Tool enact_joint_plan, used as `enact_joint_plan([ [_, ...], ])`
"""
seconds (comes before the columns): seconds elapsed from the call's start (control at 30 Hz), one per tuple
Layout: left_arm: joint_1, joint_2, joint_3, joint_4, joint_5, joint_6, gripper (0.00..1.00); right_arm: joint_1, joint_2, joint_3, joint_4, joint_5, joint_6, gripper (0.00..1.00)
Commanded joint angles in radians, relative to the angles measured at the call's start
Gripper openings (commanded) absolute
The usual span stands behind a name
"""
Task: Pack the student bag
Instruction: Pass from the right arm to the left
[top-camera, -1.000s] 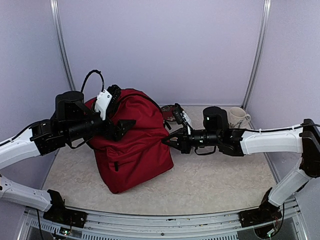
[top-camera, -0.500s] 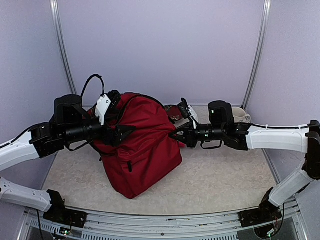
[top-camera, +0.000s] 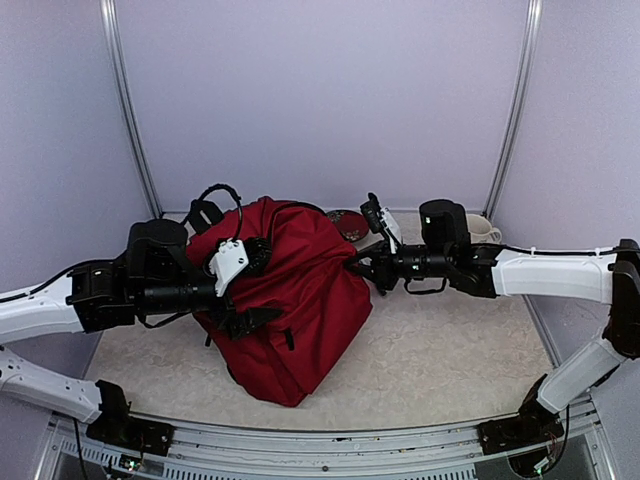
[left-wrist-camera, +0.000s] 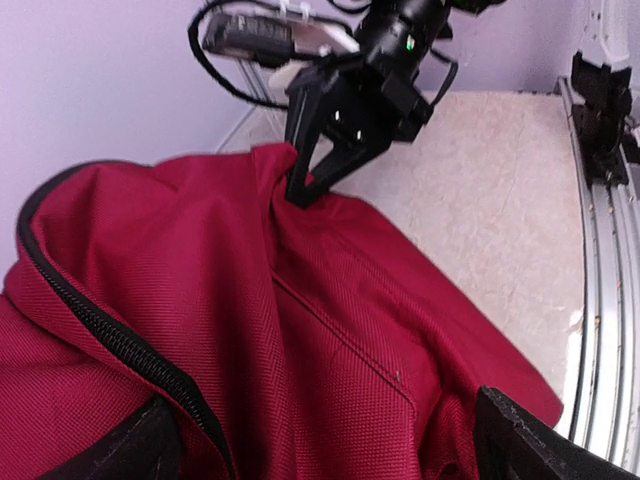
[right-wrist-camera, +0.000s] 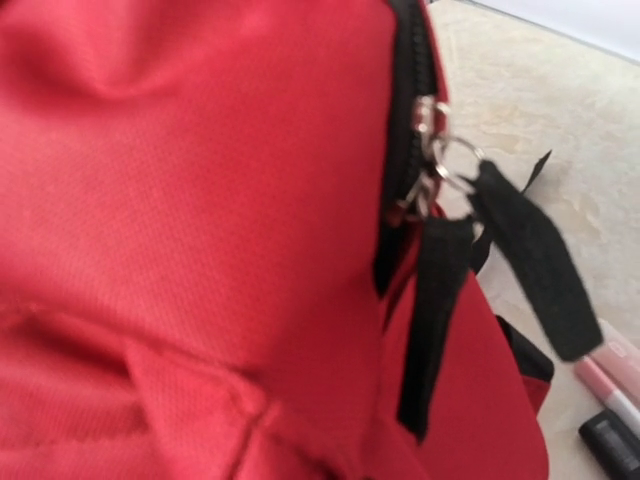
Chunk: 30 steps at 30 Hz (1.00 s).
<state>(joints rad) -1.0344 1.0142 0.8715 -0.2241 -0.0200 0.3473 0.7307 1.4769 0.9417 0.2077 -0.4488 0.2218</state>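
Left claw (top-camera: 258, 285) now wide open, moved from student bag (top-camera: 305, 310) top to near-left face. Right claw (top-camera: 357, 262) clamped on fabric, dragged bag right. Still repositioning, no packing yet.

- student bag (top-camera: 310, 300) slides right and a bit nearer
- left gripper (top-camera: 258, 288) moves from its far top to the near-left front, jaws wider
- right gripper (top-camera: 357, 262) backs off rightward, dragging the pinched edge

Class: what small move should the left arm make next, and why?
Probably close the open left gripper on the dark red fabric backpack in front of it: the right gripper alone pinches a fold of fabric, and the black zip looks shut.
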Motion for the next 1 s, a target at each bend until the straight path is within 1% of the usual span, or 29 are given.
enact_joint_plan([
  [0.0, 0.011, 0.085, 0.022, -0.098, -0.003, 0.014, 0.99, -0.015, 0.005, 0.051, 0.098, 0.001, -0.007, 0.00],
  [0.07, 0.013, 0.113, 0.028, -0.112, -0.034, 0.008, 0.97, -0.016, 0.008, 0.058, 0.091, 0.003, -0.017, 0.00],
  [0.1, 0.017, 0.124, 0.037, -0.115, -0.059, 0.000, 0.91, -0.017, 0.007, 0.061, 0.087, 0.003, -0.021, 0.00],
  [0.17, 0.045, 0.132, 0.056, -0.114, -0.082, -0.024, 0.68, -0.021, 0.004, 0.062, 0.084, -0.002, -0.028, 0.00],
  [0.2, 0.070, 0.128, 0.065, -0.107, -0.064, -0.036, 0.56, -0.023, 0.001, 0.061, 0.081, -0.005, -0.030, 0.00],
  [0.3, 0.135, 0.094, 0.060, -0.070, 0.053, -0.055, 0.16, -0.029, -0.011, 0.064, 0.070, -0.015, -0.037, 0.00],
  [0.33, 0.144, 0.082, 0.050, -0.056, 0.072, -0.055, 0.04, -0.031, -0.013, 0.068, 0.065, -0.020, -0.040, 0.00],
  [0.37, 0.147, 0.076, 0.043, -0.048, 0.075, -0.056, 0.00, -0.031, -0.013, 0.073, 0.055, -0.026, -0.044, 0.00],
  [0.43, 0.148, 0.076, 0.039, -0.046, 0.083, -0.058, 0.00, -0.031, -0.011, 0.093, 0.021, -0.033, -0.049, 0.00],
  [0.47, 0.148, 0.080, 0.043, -0.045, 0.092, -0.065, 0.00, -0.030, -0.011, 0.109, 0.000, -0.027, -0.051, 0.07],
  [0.5, 0.149, 0.090, 0.049, -0.043, 0.100, -0.076, 0.00, -0.031, -0.015, 0.122, -0.021, -0.007, -0.053, 0.17],
  [0.57, 0.151, 0.098, 0.058, -0.037, 0.100, -0.091, 0.00, -0.031, -0.034, 0.147, -0.068, 0.065, -0.054, 0.32],
  [0.6, 0.155, 0.098, 0.058, -0.030, 0.100, -0.103, 0.00, -0.031, -0.049, 0.158, -0.102, 0.125, -0.049, 0.39],
  [0.67, 0.163, 0.095, 0.056, -0.018, 0.101, -0.119, 0.00, -0.029, -0.080, 0.185, -0.166, 0.269, -0.019, 0.45],
  [0.73, 0.172, 0.083, 0.054, -0.008, 0.100, -0.126, 0.00, -0.019, -0.115, 0.200, -0.220, 0.396, 0.013, 0.47],
  [0.8, 0.181, 0.067, 0.048, 0.006, 0.100, -0.133, 0.00, 0.025, -0.147, 0.192, -0.245, 0.503, 0.026, 0.47],
  [0.83, 0.186, 0.058, 0.046, 0.013, 0.098, -0.135, 0.00, 0.059, -0.157, 0.183, -0.245, 0.563, 0.021, 0.43],
  [0.87, 0.191, 0.051, 0.041, 0.020, 0.101, -0.138, 0.00, 0.110, -0.161, 0.176, -0.234, 0.591, 0.009, 0.38],
  [0.93, 0.196, 0.038, 0.032, 0.035, 0.106, -0.138, 0.00, 0.231, -0.134, 0.170, -0.194, 0.574, -0.051, 0.28],
  [0.97, 0.197, 0.034, 0.028, 0.040, 0.107, -0.141, 0.00, 0.293, -0.111, 0.176, -0.173, 0.539, -0.086, 0.25],
])
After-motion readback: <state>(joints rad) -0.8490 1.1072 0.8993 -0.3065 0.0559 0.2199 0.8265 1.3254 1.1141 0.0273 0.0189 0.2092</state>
